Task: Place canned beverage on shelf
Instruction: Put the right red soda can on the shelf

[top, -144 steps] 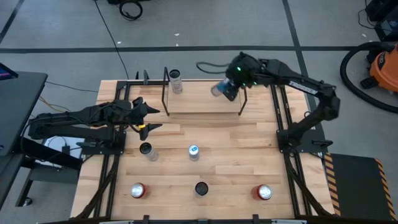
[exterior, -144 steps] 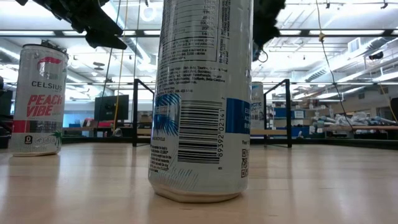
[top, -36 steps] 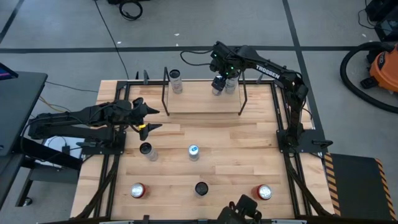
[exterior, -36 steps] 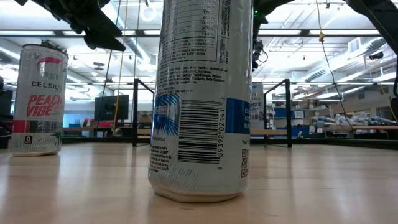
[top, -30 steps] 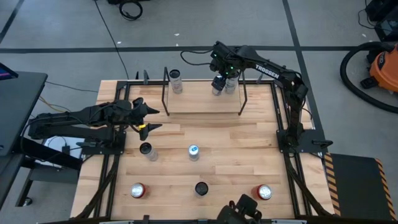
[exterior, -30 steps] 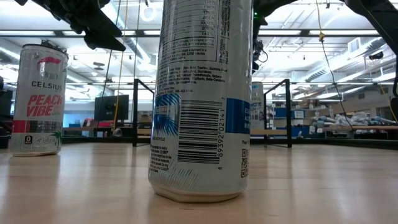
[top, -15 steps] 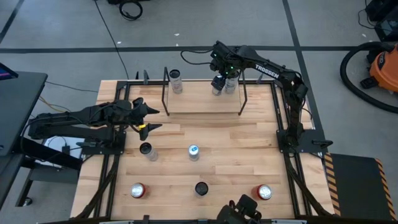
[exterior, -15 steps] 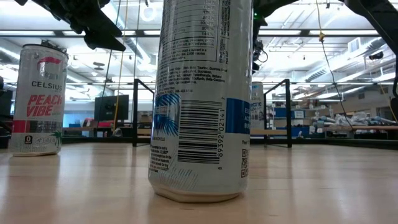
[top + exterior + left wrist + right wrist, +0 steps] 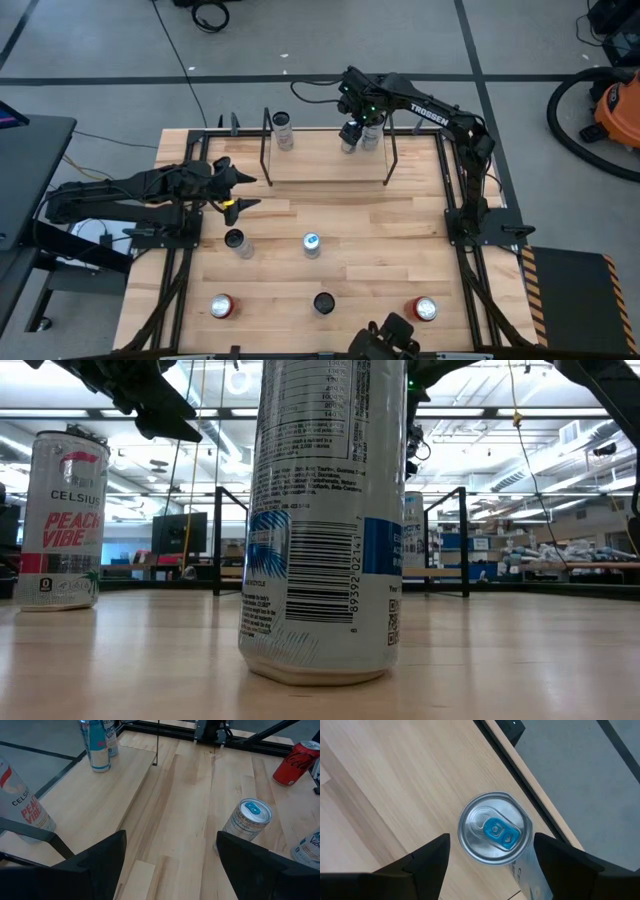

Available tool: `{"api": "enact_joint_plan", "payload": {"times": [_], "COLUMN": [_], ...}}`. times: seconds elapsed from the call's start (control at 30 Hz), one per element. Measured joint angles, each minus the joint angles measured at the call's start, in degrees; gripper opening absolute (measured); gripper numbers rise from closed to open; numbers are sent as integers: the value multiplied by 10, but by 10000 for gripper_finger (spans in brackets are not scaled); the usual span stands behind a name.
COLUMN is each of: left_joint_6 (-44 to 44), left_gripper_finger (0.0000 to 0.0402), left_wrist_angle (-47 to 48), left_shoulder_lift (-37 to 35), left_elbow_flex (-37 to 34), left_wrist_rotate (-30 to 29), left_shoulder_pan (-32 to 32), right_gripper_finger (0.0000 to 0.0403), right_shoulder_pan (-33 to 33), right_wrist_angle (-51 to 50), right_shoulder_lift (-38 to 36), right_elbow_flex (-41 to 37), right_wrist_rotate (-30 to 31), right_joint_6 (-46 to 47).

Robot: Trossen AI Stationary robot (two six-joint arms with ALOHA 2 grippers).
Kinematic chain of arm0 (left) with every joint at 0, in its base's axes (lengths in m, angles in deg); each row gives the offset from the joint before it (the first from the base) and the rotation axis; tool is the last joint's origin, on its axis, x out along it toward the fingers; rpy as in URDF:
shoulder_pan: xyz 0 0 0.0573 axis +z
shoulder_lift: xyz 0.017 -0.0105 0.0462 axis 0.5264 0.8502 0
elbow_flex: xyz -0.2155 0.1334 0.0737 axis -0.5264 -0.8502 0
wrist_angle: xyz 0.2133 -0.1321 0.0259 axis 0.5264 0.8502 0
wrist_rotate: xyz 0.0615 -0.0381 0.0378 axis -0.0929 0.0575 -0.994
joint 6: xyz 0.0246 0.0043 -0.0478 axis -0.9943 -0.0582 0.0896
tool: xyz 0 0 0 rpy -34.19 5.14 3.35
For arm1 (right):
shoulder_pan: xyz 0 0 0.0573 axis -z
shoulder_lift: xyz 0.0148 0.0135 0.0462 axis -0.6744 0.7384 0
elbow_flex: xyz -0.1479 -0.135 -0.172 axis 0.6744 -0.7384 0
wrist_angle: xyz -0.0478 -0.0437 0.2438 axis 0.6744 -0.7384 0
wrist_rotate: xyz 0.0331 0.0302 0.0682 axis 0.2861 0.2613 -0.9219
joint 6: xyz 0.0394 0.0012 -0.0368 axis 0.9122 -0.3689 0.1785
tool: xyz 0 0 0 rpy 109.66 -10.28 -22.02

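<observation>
Spanning most of the high view, the table (image 9: 370, 220) is seen with the shelf (image 9: 325, 165) set at its far edge, a light-wood board inside a thin black rod frame. The right arm is stretched across to the shelf's right end, where the right gripper (image 9: 353, 131) is held directly above a can (image 9: 352, 140) standing upright on the board. In the right wrist view this can (image 9: 495, 831) is looked down on, its silver top with a blue tab lying between the two dark fingers (image 9: 427, 862); the jaws are spread wider than the can and no contact with it is visible. A second can (image 9: 282, 128) is seen upright at the shelf's left end.

The left arm is parked along the table's left side, with the left gripper (image 9: 232, 190) near the shelf's left post and its jaws wide open on nothing.

Five loose cans are spread over the near half of the table: two dark-topped ones (image 9: 235, 240), a blue-topped one (image 9: 311, 243) and two red ones (image 9: 221, 306) (image 9: 424, 310).
</observation>
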Motion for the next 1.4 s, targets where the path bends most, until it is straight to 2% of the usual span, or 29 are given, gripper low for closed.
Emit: {"api": "enact_joint_plan", "payload": {"times": [0.9, 1.2, 1.4], "left_joint_6": [-1, 0, 1], "left_gripper_finger": [311, 311, 311], "left_wrist_angle": [0, 0, 0], "left_shoulder_lift": [0, 0, 0], "left_elbow_flex": [0, 0, 0], "left_wrist_rotate": [0, 0, 0], "left_shoulder_pan": [0, 0, 0], "right_gripper_finger": [297, 297, 297], "right_shoulder_pan": [-3, -33, -74], "right_wrist_angle": [35, 36, 39], "right_shoulder_lift": [0, -1, -1], "right_elbow_flex": [0, 0, 0], "right_wrist_rotate": [-31, -107, -121], "right_joint_6": [31, 15, 10]}}
